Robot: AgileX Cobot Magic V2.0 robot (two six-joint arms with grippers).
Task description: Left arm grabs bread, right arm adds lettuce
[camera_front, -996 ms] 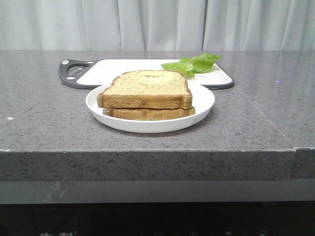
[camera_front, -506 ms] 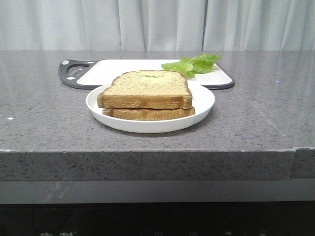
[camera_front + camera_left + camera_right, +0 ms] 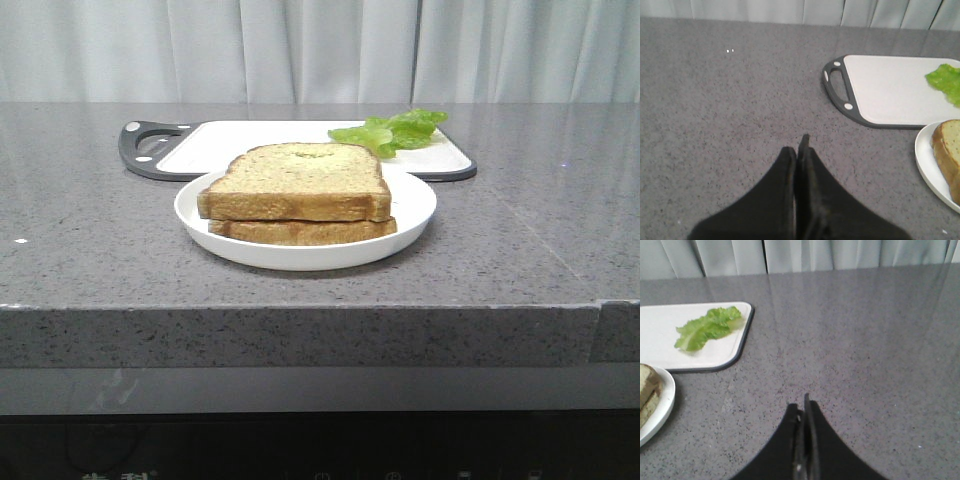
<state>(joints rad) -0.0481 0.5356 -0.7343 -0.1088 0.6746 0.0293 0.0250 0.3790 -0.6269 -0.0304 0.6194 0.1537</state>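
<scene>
The bread [image 3: 300, 180], a thick golden-brown slice with a pale face, lies on top of a thinner slice [image 3: 302, 231] on a white plate [image 3: 410, 215]; its edge also shows in the left wrist view [image 3: 948, 155]. The lettuce [image 3: 392, 131] lies on the right end of a white cutting board [image 3: 260, 135], and shows in the right wrist view [image 3: 707, 327]. My left gripper [image 3: 799, 147] is shut and empty over bare counter, left of the board and plate. My right gripper [image 3: 802, 407] is shut and empty over bare counter, right of the board. Neither arm shows in the front view.
The cutting board has a dark grey rim and handle [image 3: 837, 90] at its left end. The grey speckled counter [image 3: 100, 250] ends in a front edge near the camera. Pale curtains [image 3: 320, 50] hang behind.
</scene>
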